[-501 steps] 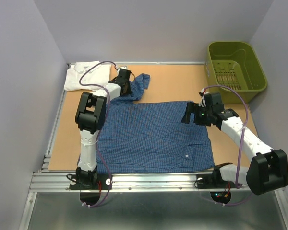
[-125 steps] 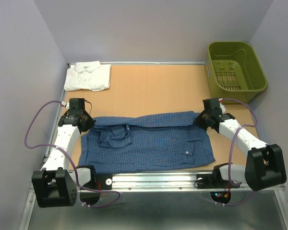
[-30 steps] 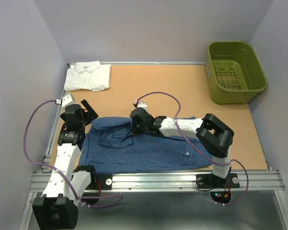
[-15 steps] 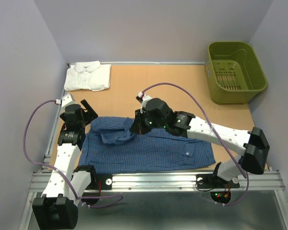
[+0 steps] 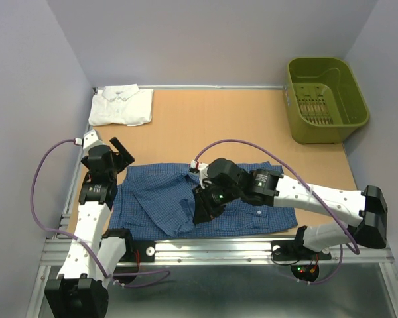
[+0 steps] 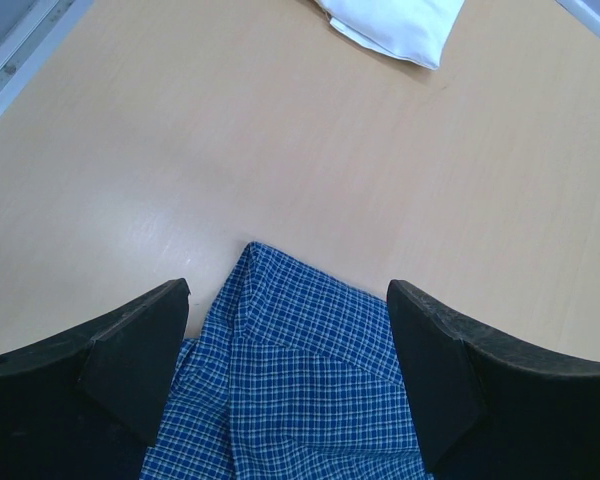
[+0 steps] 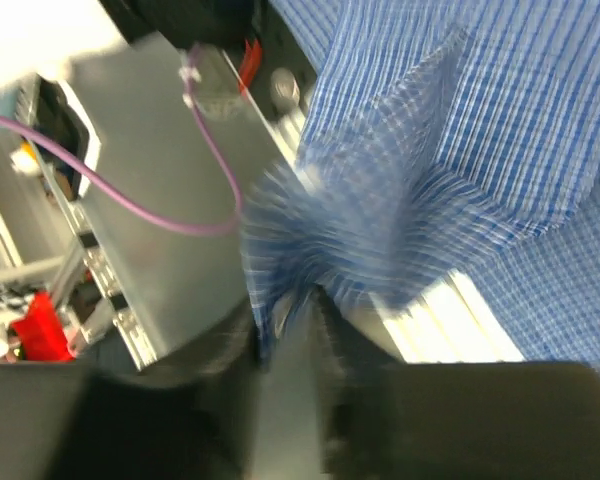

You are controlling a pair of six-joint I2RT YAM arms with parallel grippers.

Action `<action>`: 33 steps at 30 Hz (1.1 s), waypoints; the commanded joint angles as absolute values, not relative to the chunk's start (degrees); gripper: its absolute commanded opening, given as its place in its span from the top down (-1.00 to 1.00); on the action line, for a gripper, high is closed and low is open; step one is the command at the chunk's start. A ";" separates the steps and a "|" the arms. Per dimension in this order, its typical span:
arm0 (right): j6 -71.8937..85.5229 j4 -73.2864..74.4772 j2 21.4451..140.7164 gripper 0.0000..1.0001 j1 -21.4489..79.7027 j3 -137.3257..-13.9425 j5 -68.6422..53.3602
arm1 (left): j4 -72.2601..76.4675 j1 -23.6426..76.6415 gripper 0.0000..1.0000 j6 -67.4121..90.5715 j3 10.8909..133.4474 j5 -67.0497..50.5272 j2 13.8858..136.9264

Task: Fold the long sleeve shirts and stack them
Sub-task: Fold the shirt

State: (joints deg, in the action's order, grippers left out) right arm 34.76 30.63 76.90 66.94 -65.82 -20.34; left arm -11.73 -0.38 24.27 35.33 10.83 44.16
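The dark blue checked shirt (image 5: pixel 152 199) lies across the near part of the worktop (image 5: pixel 219 126), partly folded into a wide band. The right tool (image 5: pixel 202 213) is well above the shirt's middle, near its front edge. A flap of blue cloth is bunched at its tips, likely so that side can be carried across for the next fold. The right wrist view is blurred, so I cannot tell whether the jaws pinch the cloth or stand loose around it. The left tool (image 6: pixel 285 330) hangs wide open and empty well above the shirt's far left corner, probably kept clear so it does not drag the fold. The white shirt (image 5: pixel 121 106), folded, sits well beyond that corner, ready to be stacked on.
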 commanded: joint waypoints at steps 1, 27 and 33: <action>34.37 33.31 74.53 0.19 67.50 -63.81 -22.85 | -9.58 -0.18 -0.83 23.91 34.98 11.25 43.59; 38.94 38.77 68.20 -0.25 14.96 -49.23 13.90 | -11.69 3.87 -0.68 33.13 33.31 0.35 58.97; 39.46 31.48 69.52 -0.20 9.32 -44.74 5.81 | -11.34 4.48 -0.60 33.75 32.70 0.35 61.87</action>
